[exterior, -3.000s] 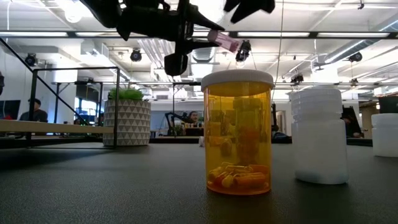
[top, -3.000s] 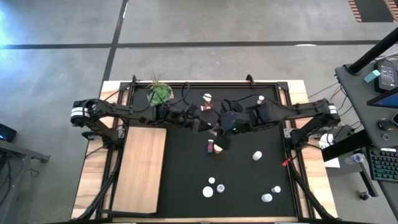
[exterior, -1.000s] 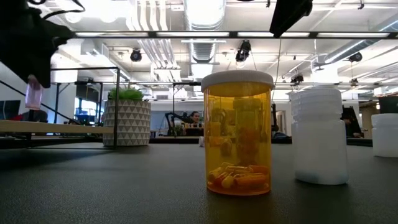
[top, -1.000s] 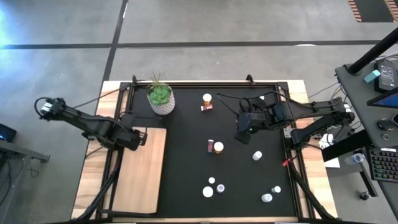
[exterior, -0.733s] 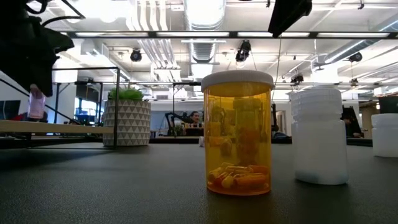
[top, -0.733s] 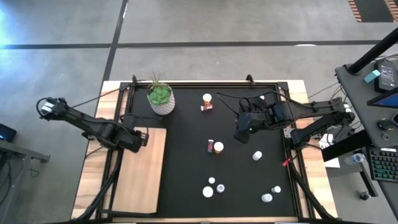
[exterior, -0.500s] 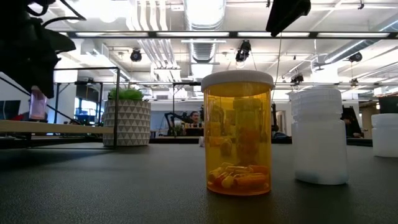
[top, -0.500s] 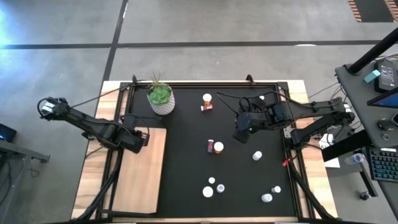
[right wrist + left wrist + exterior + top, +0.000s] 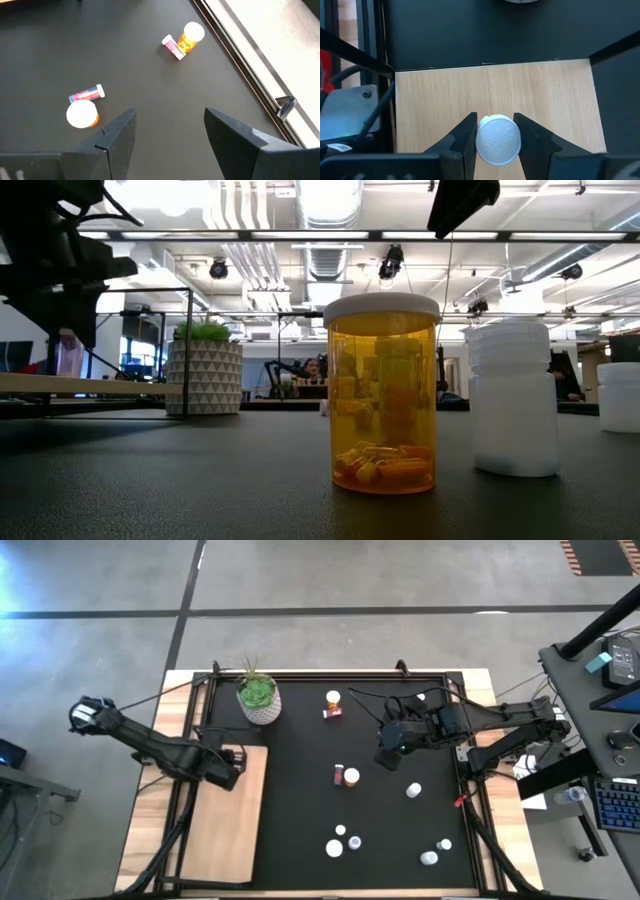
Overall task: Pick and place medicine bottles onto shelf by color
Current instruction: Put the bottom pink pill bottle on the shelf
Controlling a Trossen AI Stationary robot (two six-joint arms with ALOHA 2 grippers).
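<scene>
A pink medicine bottle is being gripped upright by the left hand over the shelf's far edge. If released too high or tilted, it is likely being toppled. The right hand, spread and empty, is being held above the black mat. Roughly ten further bottles are being counted there, one orange one nearest the low camera.

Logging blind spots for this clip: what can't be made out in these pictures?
- Left wrist view: the bottle between the left gripper's fingers shows only its white cap; the body is hidden beneath it.
- Low view: whether that bottle touches the shelf; the dark arm covers its top.
- High view: the labels on the small bottles on the mat are too small to read.
- Right gripper holds nothing.
</scene>
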